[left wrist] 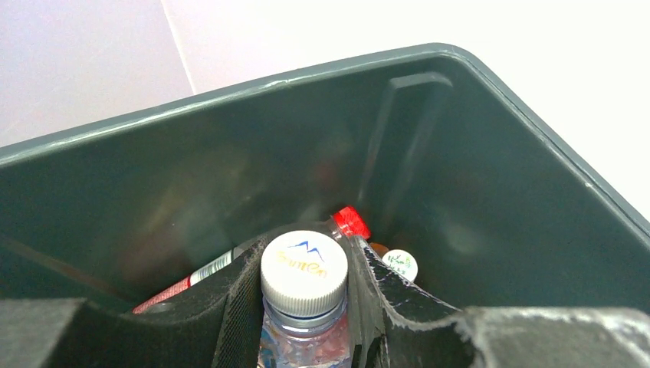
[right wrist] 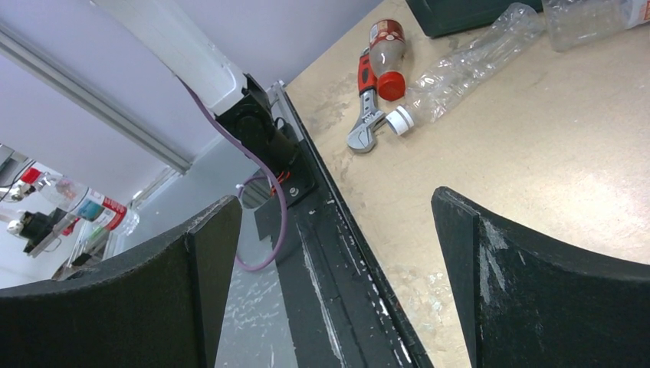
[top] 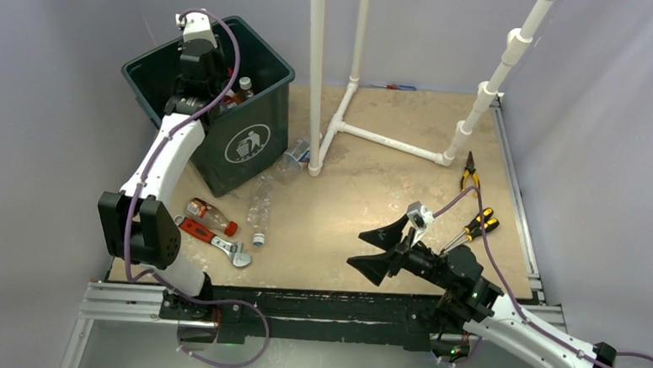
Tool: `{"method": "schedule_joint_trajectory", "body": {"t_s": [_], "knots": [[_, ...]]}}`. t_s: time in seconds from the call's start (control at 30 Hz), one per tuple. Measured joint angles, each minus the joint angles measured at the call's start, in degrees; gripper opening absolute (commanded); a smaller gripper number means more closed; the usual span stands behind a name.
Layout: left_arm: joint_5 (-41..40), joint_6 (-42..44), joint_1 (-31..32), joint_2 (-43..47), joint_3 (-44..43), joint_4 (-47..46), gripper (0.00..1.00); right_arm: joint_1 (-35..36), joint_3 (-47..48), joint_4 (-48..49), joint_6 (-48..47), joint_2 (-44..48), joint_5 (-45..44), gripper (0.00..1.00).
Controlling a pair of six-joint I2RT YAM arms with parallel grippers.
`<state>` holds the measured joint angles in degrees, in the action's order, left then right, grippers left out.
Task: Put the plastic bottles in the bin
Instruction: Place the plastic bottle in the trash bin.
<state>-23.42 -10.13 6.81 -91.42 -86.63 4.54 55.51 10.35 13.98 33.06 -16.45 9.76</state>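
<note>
The dark green bin (top: 250, 138) stands at the back left. My left gripper (left wrist: 304, 287) reaches down inside it, shut on the neck of a clear bottle with a white cap (left wrist: 304, 268). More bottles lie below in the bin: a red cap (left wrist: 352, 221) and a small white cap (left wrist: 400, 264). On the table in front of the bin lie a red-capped bottle (top: 210, 216), a clear bottle (top: 259, 206) and a crushed one (top: 297, 153). My right gripper (top: 379, 250) hovers open near the table's front edge, with nothing between its fingers (right wrist: 192, 268).
A red-handled wrench (top: 215, 239) lies beside the red-capped bottle. Pliers (top: 470, 170) and two yellow-handled screwdrivers (top: 477, 226) lie at the right. A white pipe frame (top: 316, 74) rises just right of the bin. The black base rail (right wrist: 337, 253) runs under the right gripper.
</note>
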Motion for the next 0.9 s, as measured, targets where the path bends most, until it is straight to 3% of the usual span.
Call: {"method": "schedule_joint_trajectory", "body": {"t_s": [0.1,0.17,0.2,0.27,0.7,0.9], "knots": [[0.07,-0.94,0.00,0.04,0.15,-0.07,0.56,0.00,0.00,-0.04,0.00,-0.04,0.00,0.96],[-0.07,-1.77,0.00,0.20,0.39,-0.17,0.83,0.00,0.00,-0.11,-0.02,-0.04,-0.02,0.96],[-0.20,-1.99,0.00,0.44,0.48,-0.02,0.91,0.00,0.02,-0.20,-0.04,-0.04,-0.02,0.96],[-0.61,-2.75,0.02,1.36,0.52,1.29,0.96,0.00,0.04,-0.46,-0.09,-0.04,-0.09,0.96],[1.29,-6.40,3.10,14.53,-4.52,13.03,0.99,0.00,1.99,-1.57,-0.87,0.31,-1.46,0.97],[3.06,-6.78,3.89,20.41,-3.52,13.62,0.83,0.00,2.51,-2.16,-1.14,0.50,-1.77,0.96]]}}
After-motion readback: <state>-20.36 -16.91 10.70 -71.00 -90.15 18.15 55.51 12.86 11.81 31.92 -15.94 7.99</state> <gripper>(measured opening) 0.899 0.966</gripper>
